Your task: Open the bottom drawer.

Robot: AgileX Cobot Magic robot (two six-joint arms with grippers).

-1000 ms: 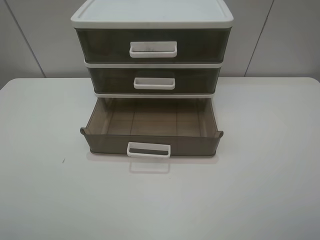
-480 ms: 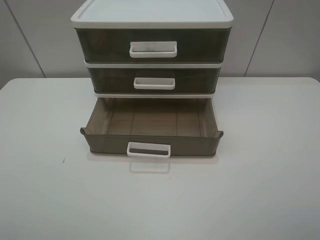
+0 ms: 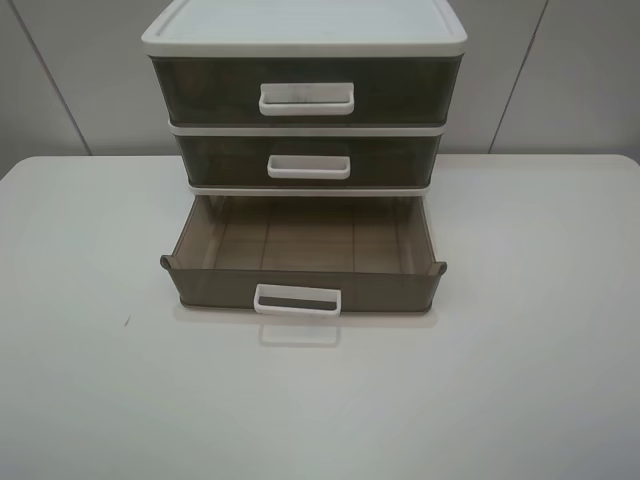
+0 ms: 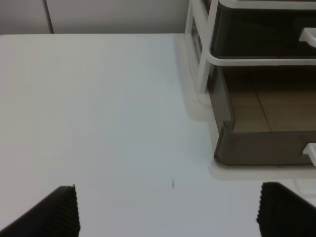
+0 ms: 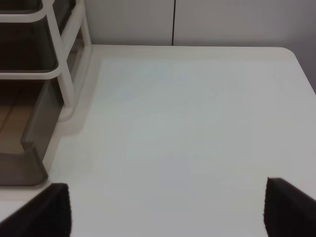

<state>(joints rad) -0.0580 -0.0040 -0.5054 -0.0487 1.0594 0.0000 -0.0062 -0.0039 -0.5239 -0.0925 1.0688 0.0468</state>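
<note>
The bottom drawer (image 3: pixel 302 285) of the white-framed three-drawer unit (image 3: pixel 305 35) stands pulled out toward the front and is empty inside. Its white loop handle (image 3: pixel 297 301) faces the table's front. The drawer's corner also shows in the left wrist view (image 4: pixel 256 148) and in the right wrist view (image 5: pixel 29 143). Neither gripper shows in the exterior high view. My left gripper (image 4: pixel 168 210) is open and empty over bare table left of the drawer. My right gripper (image 5: pixel 165 207) is open and empty over bare table right of the drawer.
The middle drawer (image 3: pixel 308 160) and the top drawer (image 3: pixel 305 92) are shut. The unit stands at the back middle of the white table (image 3: pixel 540 380). A small dark speck (image 3: pixel 126 321) lies on the table left of the drawer.
</note>
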